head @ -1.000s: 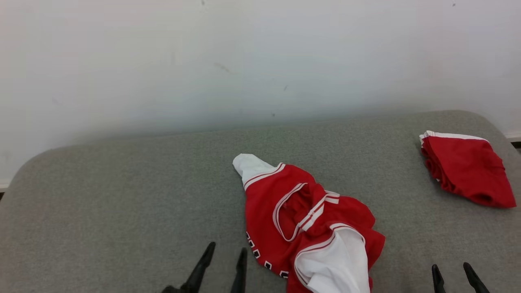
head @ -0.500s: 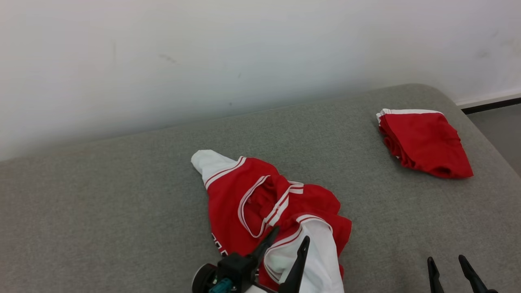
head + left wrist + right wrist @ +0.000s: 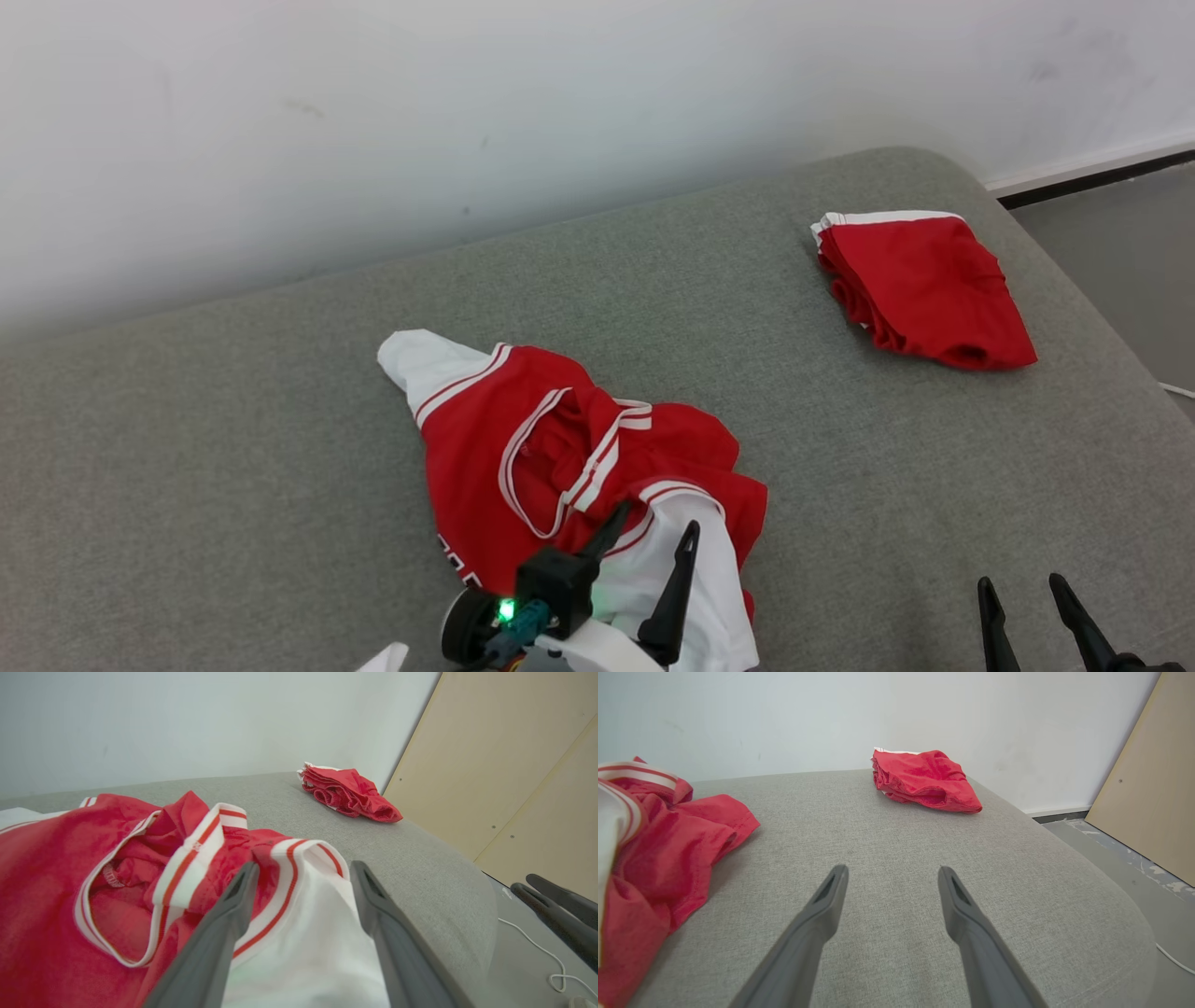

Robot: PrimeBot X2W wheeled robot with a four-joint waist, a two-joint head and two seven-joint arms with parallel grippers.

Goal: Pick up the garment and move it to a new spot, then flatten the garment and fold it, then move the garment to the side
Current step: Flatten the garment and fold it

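The left gripper [image 3: 657, 523] holds its two dark fingers spread wide above the white, stripe-cuffed end of the crumpled red-and-white garment [image 3: 485, 439], with nothing clamped; whether the tips touch the cloth I cannot tell. The right gripper [image 3: 1019, 583] is likewise spread, over the bare grey cushion [image 3: 233, 420], beside the garment. The garment lies near the cushion's middle front. A folded red piece [image 3: 920, 285] sits well apart at the far right corner
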